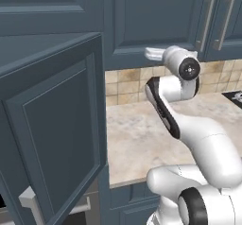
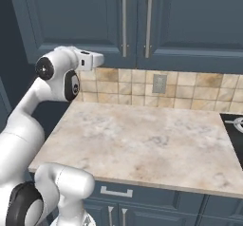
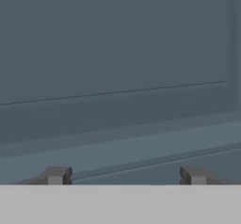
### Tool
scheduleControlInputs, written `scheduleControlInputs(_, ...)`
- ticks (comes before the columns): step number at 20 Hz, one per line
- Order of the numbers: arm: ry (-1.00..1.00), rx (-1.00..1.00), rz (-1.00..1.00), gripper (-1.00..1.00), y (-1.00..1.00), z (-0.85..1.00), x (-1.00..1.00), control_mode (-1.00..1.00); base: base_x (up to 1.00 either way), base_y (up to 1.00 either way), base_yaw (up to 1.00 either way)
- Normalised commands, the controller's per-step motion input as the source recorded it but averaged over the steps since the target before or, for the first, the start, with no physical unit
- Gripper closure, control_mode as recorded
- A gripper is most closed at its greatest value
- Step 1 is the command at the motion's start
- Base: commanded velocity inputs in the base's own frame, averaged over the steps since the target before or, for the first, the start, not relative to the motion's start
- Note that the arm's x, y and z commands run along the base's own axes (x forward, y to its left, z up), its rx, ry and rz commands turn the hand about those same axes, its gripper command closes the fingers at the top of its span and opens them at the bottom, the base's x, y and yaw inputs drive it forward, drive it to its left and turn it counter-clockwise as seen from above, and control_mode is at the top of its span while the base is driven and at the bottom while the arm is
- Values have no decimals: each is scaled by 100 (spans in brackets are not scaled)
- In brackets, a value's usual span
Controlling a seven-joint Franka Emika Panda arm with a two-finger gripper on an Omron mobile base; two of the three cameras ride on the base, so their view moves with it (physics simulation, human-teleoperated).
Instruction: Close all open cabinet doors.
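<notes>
Arm elbow-up, gripper [image 3: 126,175] jaws apart, facing cabinet door [image 3: 117,53].

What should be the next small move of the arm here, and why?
Probably draw the end effector back from the closed upper cabinet, then go left toward the open cabinet door and push it shut. That door stands swung out to the left of the counter, while the upper doors behind the arm look closed. The hand view shows the fingertips apart, facing a flat door panel.
</notes>
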Motion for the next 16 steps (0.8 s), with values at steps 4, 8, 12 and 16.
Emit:
scheduleControlInputs(4,7,0,1,-100,-3,0,1,-100,0,0,0)
scheduleControlInputs(8,1,-1,0,-100,0,1,-49,-100,0,0,0)
scheduleControlInputs(12,0,-1,0,-100,0,0,-90,-100,0,0,0)
scheduleControlInputs(16,0,0,0,-100,0,0,-100,-100,0,0,0)
